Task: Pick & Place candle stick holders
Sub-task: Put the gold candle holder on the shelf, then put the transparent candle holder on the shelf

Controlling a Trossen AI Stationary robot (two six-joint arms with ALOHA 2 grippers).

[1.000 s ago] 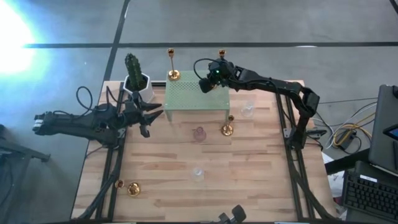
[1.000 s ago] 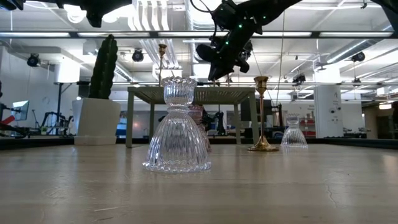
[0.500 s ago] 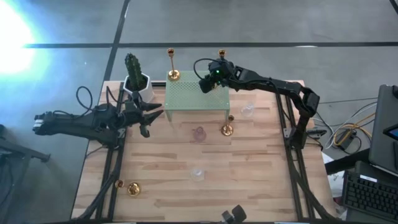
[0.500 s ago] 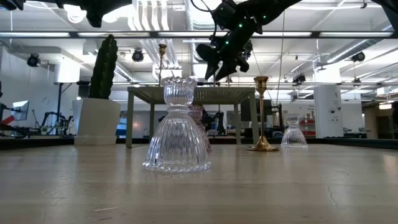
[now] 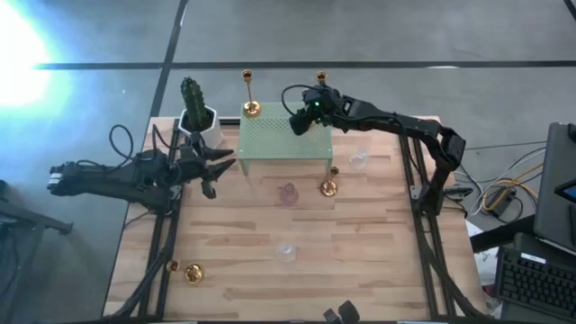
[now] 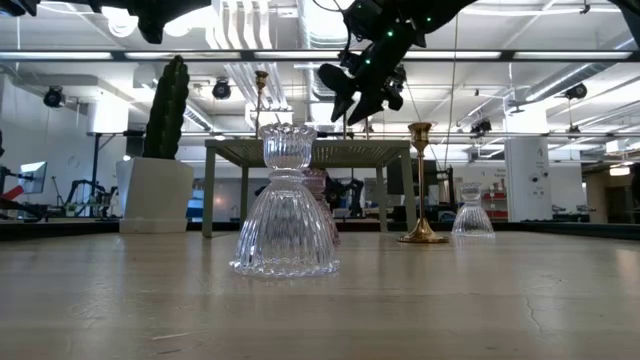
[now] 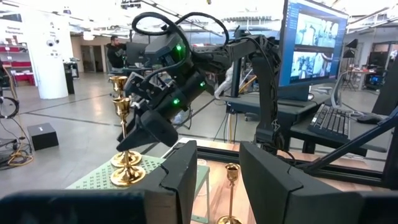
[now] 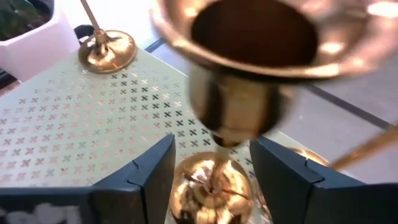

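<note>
My right end effector [image 5: 300, 121] hangs over the far right corner of the green perforated stand [image 5: 281, 139], fingers parted to either side of a gold candle stick holder [image 8: 239, 74] without gripping its stem; the holder stands upright on its own domed base. Judgement: polished metal, rigid, light, top-heavy on a slim stem, likely slippery under the pads. Best hold is the stem below the cup, squarely and low. A second gold holder [image 5: 250, 103] stands at the far left corner. My left end effector [image 5: 213, 168] waits, partly parted and empty, near the cactus [image 5: 193, 97] above the worktop [image 5: 360, 261].
</note>
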